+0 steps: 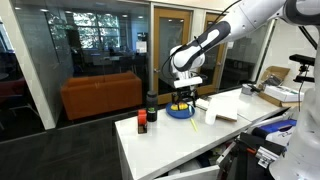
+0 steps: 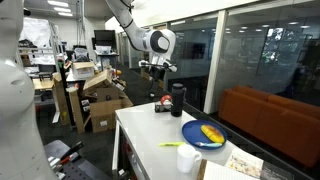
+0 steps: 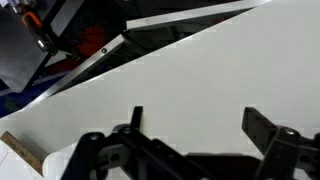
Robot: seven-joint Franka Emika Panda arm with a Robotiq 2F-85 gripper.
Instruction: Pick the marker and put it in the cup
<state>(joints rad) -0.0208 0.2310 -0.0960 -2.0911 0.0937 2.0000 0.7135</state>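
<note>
The marker is a slim yellowish stick lying flat on the white table, next to the small white cup. The cup also shows in an exterior view, right of the blue dish. My gripper hangs in the air above the table, well apart from marker and cup; in an exterior view it is up beside the dark bottle. In the wrist view the gripper is open and empty, with mostly white table below. The cup is partly in the wrist view, at the bottom left.
A round blue dish with yellow inside sits between the bottle and the cup. A dark bottle and a red-orange item stand near the table's far end. A book lies by the cup. Cardboard boxes stand beside the table.
</note>
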